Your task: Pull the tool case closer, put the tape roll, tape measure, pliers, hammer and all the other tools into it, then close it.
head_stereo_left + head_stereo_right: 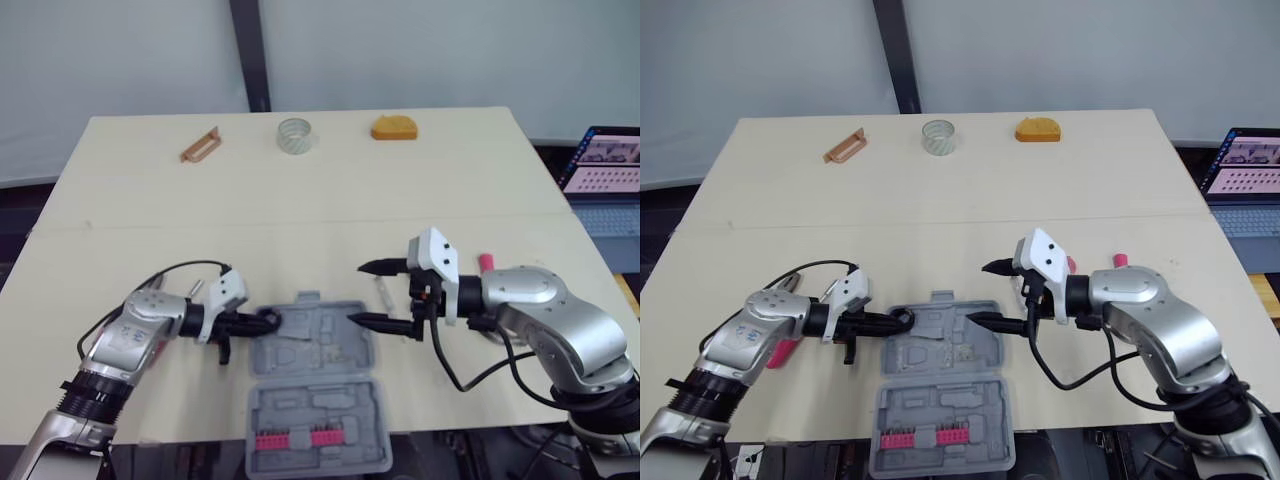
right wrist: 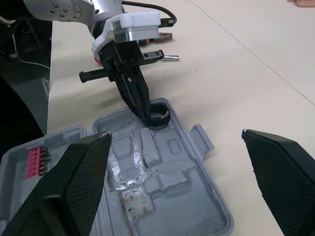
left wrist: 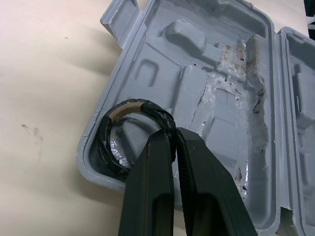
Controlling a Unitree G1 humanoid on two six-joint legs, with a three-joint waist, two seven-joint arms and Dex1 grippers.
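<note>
The grey tool case point(image 1: 335, 350) lies open at the table's front middle, with a pink bit strip point(image 1: 297, 438) in its near half. My left gripper point(image 1: 262, 321) is shut on a black tape roll point(image 3: 123, 115), holding it at the left corner of the case's far half. My right gripper point(image 1: 372, 294) hangs open over the case's right edge with nothing between its fingers. A clear tape roll point(image 1: 294, 135) and an orange bread-shaped thing point(image 1: 394, 128) rest near the far edge.
A copper-coloured tool point(image 1: 200, 144) lies at the back left. A pink-tipped item point(image 1: 486, 262) sits behind my right arm, and a small pale piece point(image 1: 381, 292) lies beside the case. A laptop point(image 1: 607, 170) stands off the table's right side.
</note>
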